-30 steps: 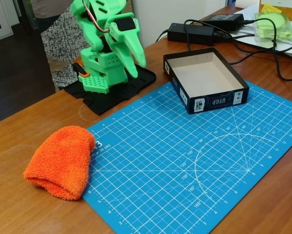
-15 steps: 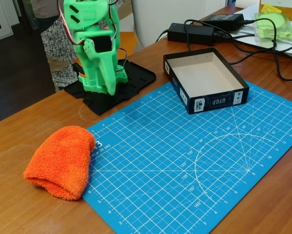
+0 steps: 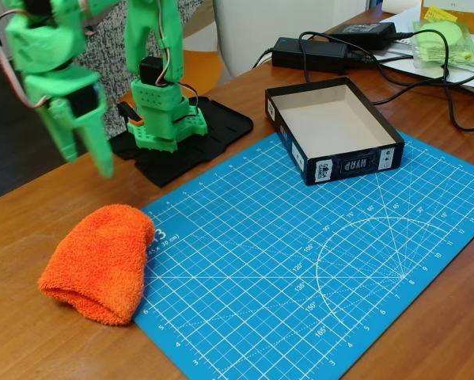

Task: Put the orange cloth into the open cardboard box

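gripper (image 3: 90, 154) above table, apart from orange cloth (image 3: 98, 263) | fingers part open | open cardboard box (image 3: 332, 131) on blue mat (image 3: 316, 261)

In the fixed view the orange cloth (image 3: 100, 262) is a bright, even orange with a fuzzy nap, and it lies on a reddish-brown wooden table (image 3: 31, 348) beside a blue cutting mat (image 3: 300, 269) ruled with a fine white grid, arcs and numbers. The open cardboard box (image 3: 331, 127) is black outside with small white labels on its near wall and plain beige inside. The arm and its gripper (image 3: 86, 146) are vivid green on a black base plate (image 3: 213, 131), with black power adapters (image 3: 309, 54) and pale green pads (image 3: 446, 38) at the far right.
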Controlling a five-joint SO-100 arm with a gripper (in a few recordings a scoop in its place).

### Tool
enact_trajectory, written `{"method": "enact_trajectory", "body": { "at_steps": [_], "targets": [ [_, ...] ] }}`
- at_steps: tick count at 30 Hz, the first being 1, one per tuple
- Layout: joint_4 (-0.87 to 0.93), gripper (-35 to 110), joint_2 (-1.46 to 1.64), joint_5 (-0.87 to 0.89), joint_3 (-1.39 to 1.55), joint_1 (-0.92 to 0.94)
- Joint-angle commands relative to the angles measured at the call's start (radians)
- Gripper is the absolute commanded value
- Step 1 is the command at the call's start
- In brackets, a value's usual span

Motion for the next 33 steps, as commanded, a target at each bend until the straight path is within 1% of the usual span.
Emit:
{"method": "enact_trajectory", "body": {
  "at_steps": [1,5,7,10,15,18,25,31,33],
  "targets": [
    [0.032,33,-0.265,-0.052,-0.379,0.051],
    [0.034,33,-0.483,-0.057,-0.652,0.051],
    [0.034,34,-0.529,-0.032,-0.71,0.02],
    [0.034,34,-0.528,0.009,-0.707,-0.051],
    [0.035,35,-0.468,0.048,-0.611,-0.172],
    [0.035,35,-0.437,0.06,-0.535,-0.215],
    [0.034,35,-0.417,-0.006,-0.385,-0.202],
    [0.031,35,-0.454,0.032,-0.394,-0.209],
    [0.005,35,-0.477,0.046,-0.391,-0.21]
  ]
}}
